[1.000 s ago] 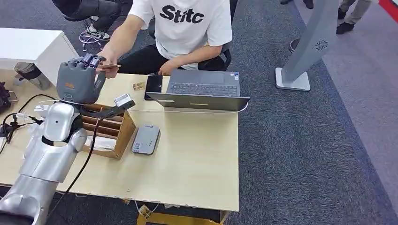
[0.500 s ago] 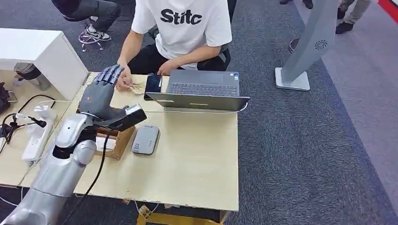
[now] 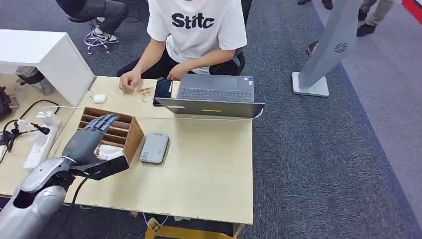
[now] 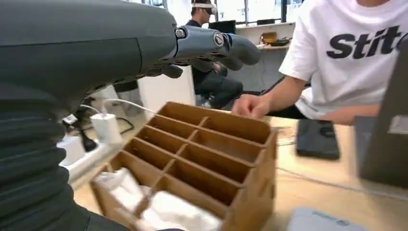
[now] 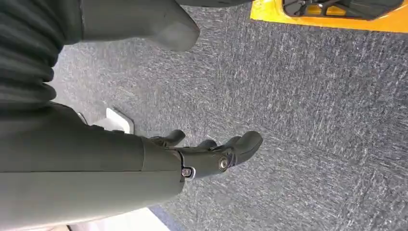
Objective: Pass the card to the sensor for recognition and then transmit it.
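Note:
My left hand [image 3: 90,137] hovers empty above the wooden divider box [image 3: 130,135], fingers stretched out and apart; its fingers [image 4: 211,44] also show over the box [image 4: 207,154] in the left wrist view. The grey card sensor [image 3: 155,148] lies flat beside the box, apart from the hand. A small card [image 3: 146,92] lies on the table by the black phone [image 3: 162,89], close to the person's hand [image 3: 130,80]. My right hand [image 5: 211,156] hangs over grey carpet with nothing in it, fingers loosely extended.
A person in a white shirt [image 3: 196,25] sits behind the table with an open laptop [image 3: 215,94]. A power strip and cables [image 3: 37,142] lie at the left. A white cabinet [image 3: 42,55] stands at the back left, a grey stand [image 3: 323,55] on the floor at the right.
My left arm dropped and drew back from the person's hand to just above the wooden box. The person took the card and laid their hand down near the phone.

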Motion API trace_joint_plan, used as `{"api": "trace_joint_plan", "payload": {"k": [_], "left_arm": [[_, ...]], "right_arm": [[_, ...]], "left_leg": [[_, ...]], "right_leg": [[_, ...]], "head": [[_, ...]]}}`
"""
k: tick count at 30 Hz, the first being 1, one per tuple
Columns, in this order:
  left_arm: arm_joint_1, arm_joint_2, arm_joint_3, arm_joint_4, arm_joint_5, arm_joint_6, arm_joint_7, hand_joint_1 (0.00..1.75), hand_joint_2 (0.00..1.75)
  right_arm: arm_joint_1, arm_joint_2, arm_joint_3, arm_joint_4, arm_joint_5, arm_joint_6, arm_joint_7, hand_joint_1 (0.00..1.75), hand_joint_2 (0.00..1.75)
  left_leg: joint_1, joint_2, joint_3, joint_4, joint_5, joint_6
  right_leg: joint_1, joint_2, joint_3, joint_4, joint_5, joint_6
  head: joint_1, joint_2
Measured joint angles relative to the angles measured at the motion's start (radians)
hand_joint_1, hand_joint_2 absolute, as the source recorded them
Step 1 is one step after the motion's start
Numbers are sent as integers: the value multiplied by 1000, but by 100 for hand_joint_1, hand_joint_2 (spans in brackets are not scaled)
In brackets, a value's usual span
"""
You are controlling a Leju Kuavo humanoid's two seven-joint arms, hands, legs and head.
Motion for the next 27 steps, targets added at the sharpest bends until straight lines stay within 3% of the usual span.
{"api": "trace_joint_plan", "payload": {"k": [4,9,21,27], "left_arm": [[87,48,55,-68,-94,18,41,0,175],[143,62,83,-109,-164,29,65,0,175],[134,51,85,-101,-207,16,71,0,175],[103,31,75,-51,-219,13,81,0,175]], "right_arm": [[4,3,-14,0,0,0,3,0,175],[4,5,-25,0,3,0,5,0,175],[3,8,-31,0,17,0,5,0,175],[-1,8,-33,0,28,2,5,0,175]], "left_leg": [[0,-3,-1,0,0,0],[-1,-3,-1,0,0,0],[0,-2,0,0,0,0],[0,-2,0,0,0,0]], "right_leg": [[0,-2,0,0,0,0],[0,-3,1,0,0,0],[0,-3,1,0,0,0],[0,-3,0,0,0,0]], "head": [[1,0],[0,0],[0,0],[0,0]]}}
